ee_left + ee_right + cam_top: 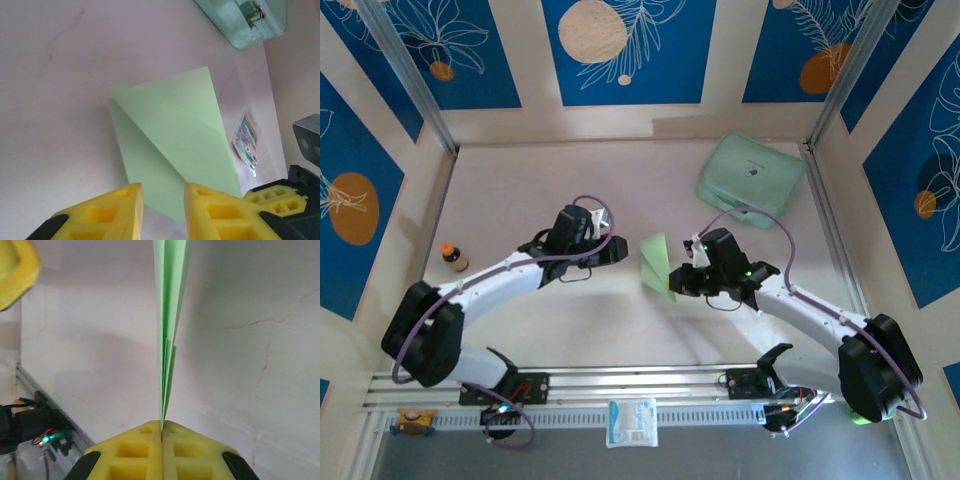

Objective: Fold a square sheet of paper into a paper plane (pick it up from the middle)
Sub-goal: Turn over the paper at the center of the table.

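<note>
Pinching paper plane (170, 315) edge-on in right jaws, long axis straight outward

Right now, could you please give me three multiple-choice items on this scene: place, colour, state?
1. Where is the mint-green case? A) near left B) far right C) centre
2. What colour is the paper plane? A) white B) orange C) light green
3. The right gripper is: A) shut on the paper plane B) open C) shut on the case
Key: 1 B, the top view shows it far right; 2 C, pale green in both wrist views; 3 A, its jaws pinch the paper's edge.
</note>
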Robot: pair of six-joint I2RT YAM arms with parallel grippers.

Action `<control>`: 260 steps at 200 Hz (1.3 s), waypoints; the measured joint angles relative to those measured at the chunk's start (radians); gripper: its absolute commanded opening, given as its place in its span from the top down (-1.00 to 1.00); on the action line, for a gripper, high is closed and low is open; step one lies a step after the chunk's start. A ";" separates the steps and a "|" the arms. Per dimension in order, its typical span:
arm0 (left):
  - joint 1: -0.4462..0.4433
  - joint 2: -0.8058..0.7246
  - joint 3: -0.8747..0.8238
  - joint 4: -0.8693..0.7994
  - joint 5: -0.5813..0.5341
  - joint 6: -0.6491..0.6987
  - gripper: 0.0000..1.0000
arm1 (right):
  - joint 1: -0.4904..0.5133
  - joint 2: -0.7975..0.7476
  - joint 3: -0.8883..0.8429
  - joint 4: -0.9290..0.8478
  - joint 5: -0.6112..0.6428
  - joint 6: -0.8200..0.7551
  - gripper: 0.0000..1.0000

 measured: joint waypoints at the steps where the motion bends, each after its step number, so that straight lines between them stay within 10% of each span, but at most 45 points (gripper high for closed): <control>1: 0.000 -0.002 -0.001 0.000 -0.002 0.000 0.39 | 0.001 0.000 0.002 -0.004 0.003 -0.001 0.88; 86: 0.014 -0.336 -0.152 -0.079 -0.306 0.090 -0.99 | 0.279 0.085 0.257 -0.353 0.659 -0.103 0.90; 137: 0.045 -0.415 -0.174 -0.175 -0.438 0.081 -1.00 | 0.394 0.258 0.372 -0.524 0.999 -0.086 0.87; 198: 0.097 -0.427 -0.181 -0.288 -0.511 -0.004 -1.00 | 0.511 0.488 0.443 -0.517 0.969 -0.174 0.77; 260: 0.139 -0.459 -0.219 -0.341 -0.509 -0.051 -1.00 | 0.515 0.528 0.455 -0.405 0.684 -0.214 0.32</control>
